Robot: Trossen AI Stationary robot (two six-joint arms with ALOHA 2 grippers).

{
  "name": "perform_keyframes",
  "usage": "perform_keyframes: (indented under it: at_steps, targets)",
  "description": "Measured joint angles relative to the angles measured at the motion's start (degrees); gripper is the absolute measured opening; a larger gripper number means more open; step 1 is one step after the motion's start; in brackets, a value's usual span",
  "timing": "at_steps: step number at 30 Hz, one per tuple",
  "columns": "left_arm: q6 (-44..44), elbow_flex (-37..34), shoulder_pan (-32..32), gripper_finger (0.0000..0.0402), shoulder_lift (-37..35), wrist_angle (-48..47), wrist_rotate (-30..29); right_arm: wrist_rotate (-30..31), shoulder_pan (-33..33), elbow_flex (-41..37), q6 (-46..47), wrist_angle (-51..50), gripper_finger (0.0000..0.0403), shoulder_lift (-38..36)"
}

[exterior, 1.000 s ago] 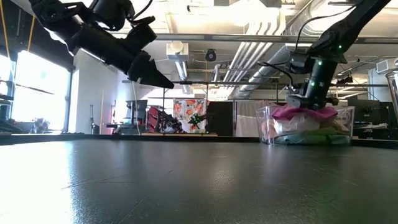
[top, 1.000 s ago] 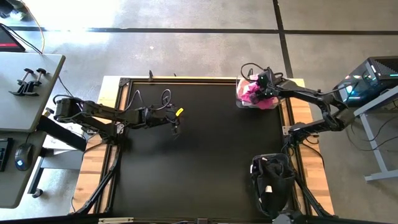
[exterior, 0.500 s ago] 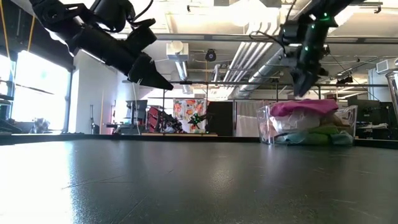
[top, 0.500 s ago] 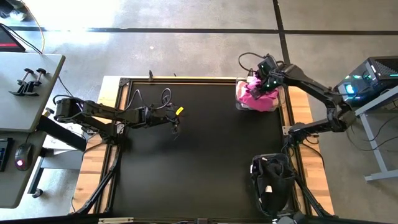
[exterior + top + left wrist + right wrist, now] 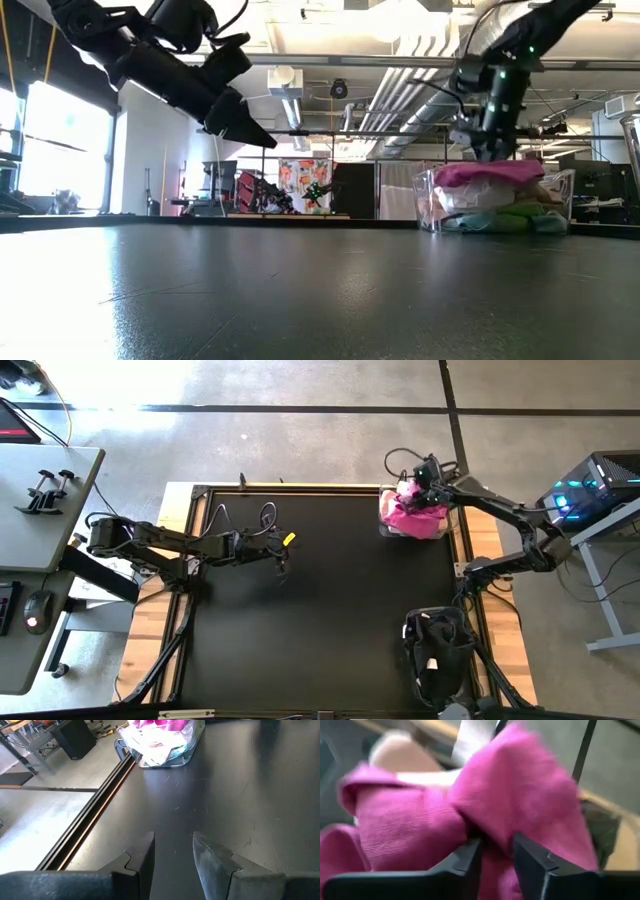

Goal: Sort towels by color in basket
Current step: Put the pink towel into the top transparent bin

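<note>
- The bin [image 5: 414,520] is a clear plastic tub sitting at the far right corner of the black table [image 5: 320,620], stuffed with towels.
- The magenta towel [image 5: 412,513] is on top of the pile, bunched up and spilling a bit over the rim. In the low view it's the top layer [image 5: 487,173], with a cream one [image 5: 470,198] under it and a teal one [image 5: 500,219] at the bottom.
- There's a peach-pink towel [image 5: 395,750] peeking out behind the magenta one in the right wrist view.
- The right gripper [image 5: 418,482] is over the far side of the bin, pointing down right at the top of the pile [image 5: 487,152].
- From its wrist cam, the fingers [image 5: 465,860] are set narrowly apart with magenta fabric [image 5: 510,810] right up against them and a fold in the gap. Can't tell if it's actually pinching the fold or just pressed into it.
- The left gripper [image 5: 283,568] hangs above the left-middle part of the table, well apart from the bin and off the surface [image 5: 262,133].
- Its fingers [image 5: 210,857] are parted a little with nothing between them, just bare table below.
- The left wrist cam also catches the bin [image 5: 186,751] across the table, near the edge, magenta on top.
- A black bag-looking thing [image 5: 438,650] sits at the near right side of the table; can't tell what it is.
</note>
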Motion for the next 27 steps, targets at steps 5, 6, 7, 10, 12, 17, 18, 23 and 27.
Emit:
perform_keyframes:
  at_steps: [5, 6, 7, 10, 12, 17, 18, 23, 27]
  targets:
    - [0.0, 0.0, 0.0, 0.0119, 0.0, 0.0, 0.0, -3.1, 0.0, -6.2, 0.6, 4.5, 0.0062, 0.0]
    - [0.0, 0.0, 0.0, 0.0119, 0.0, 0.0, 0.0, -4.0, 0.0, -7.1, 0.5, 5.7, 0.0052, 0.0]
    - [0.0, 0.0, 0.0, 0.0119, 0.0, 0.0, 0.0, -4.5, 0.0, -7.9, 0.2, 6.8, 0.0043, 0.0]
    - [0.0, 0.0, 0.2, 0.0119, 0.0, 0.1, -0.1, -3.7, 0.3, -8.8, -2.2, 7.7, 0.0014, 0.0]
    - [0.1, 0.0, 0.5, 0.0119, 0.0, 0.1, -0.2, -3.2, 0.6, -7.8, -3.2, 6.2, 0.0004, -0.1]
    - [1.0, 0.0, 1.4, 0.0119, 0.0, 1.7, -2.6, -6.3, 1.1, 0.4, -3.7, -2.7, 0.0018, -0.5]
    - [1.0, 0.0, 1.7, 0.0119, 0.0, 2.0, -2.9, -7.0, 1.1, 2.4, -3.7, -5.3, 0.0020, -0.5]
    - [1.4, 0.0, 3.1, 0.0119, 0.0, 2.0, -3.0, -9.4, 1.4, 9.4, -7.5, -15.5, 0.0039, -0.6]
    - [1.5, 0.0, 4.9, 0.0119, 0.0, 2.8, -3.1, -9.5, 1.7, 9.3, -9.1, -13.3, 0.0072, -0.5]
